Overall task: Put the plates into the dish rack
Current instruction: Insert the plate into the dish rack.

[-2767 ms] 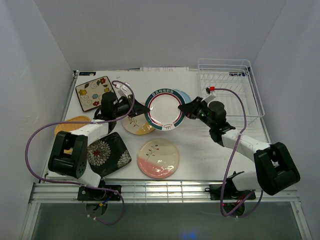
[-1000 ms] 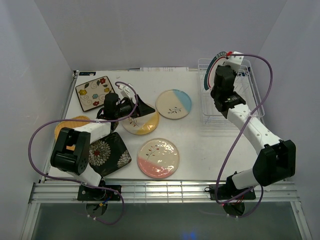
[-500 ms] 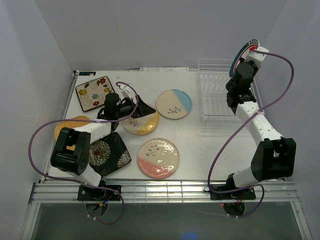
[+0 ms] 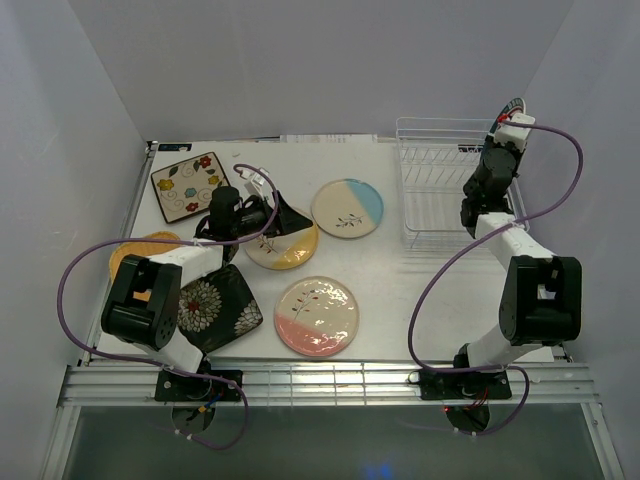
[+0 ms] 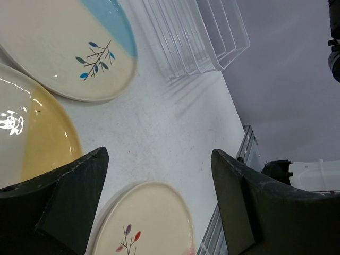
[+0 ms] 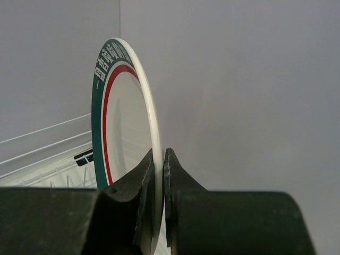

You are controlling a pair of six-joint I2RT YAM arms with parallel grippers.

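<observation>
Teal-rimmed plate point(image 6: 118, 125) upright, at dish rack's point(image 4: 447, 121) right edge.

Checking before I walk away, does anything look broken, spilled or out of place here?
Nothing stands out. The teal-rimmed plate is on edge, pinched at its rim by the right end effector at the dish rack, as loading would need. No chips or spills show on the table.

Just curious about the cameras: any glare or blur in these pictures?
Left wrist view: white glare on the yellow-half plate, left fingers soft. Right wrist view: right fingers dark and blurred, teal-rimmed plate crisp. Top view: even light, faint shadows.
</observation>
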